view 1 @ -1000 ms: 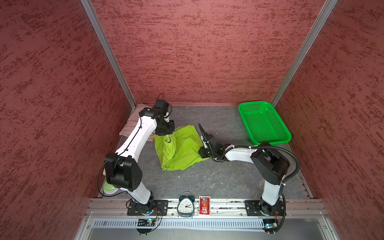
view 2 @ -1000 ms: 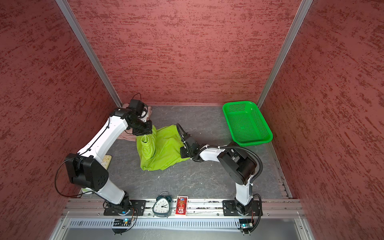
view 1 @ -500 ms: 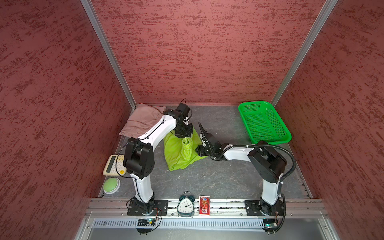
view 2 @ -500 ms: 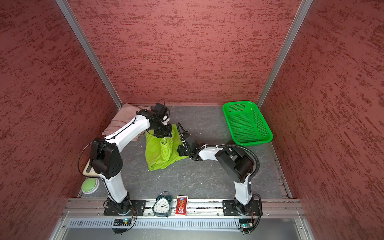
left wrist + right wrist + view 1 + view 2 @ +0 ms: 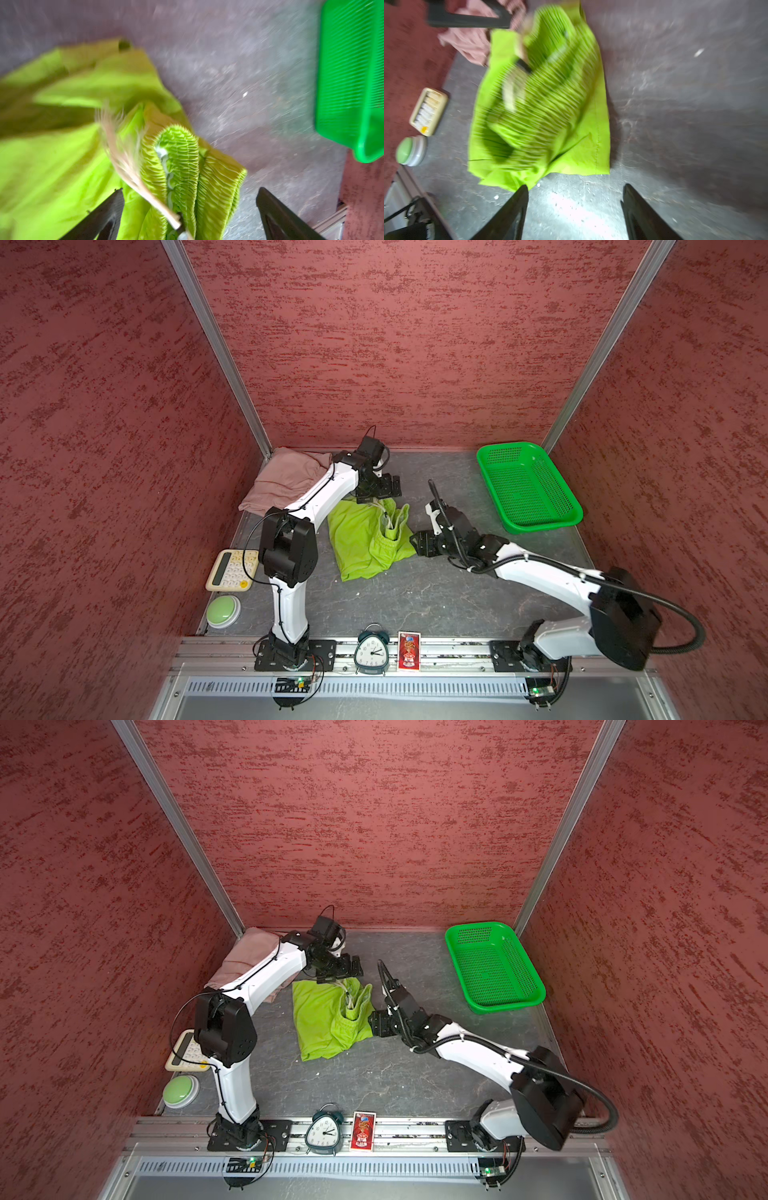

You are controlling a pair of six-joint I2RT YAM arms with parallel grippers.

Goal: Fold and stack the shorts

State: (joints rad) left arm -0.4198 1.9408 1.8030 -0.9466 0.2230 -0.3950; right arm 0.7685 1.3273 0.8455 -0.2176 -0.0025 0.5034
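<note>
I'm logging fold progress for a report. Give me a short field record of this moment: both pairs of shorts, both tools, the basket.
lime green shorts: mid-table, roughly folded over, waistband bunched on top
pink shorts: far left corner, heaped, partly hidden by the left arm
stack: not yet made
left tool: open, over the lime waistband
right tool: open, holding nothing, at the lime shorts' right edge
green basket: far right, nothing in it
</note>
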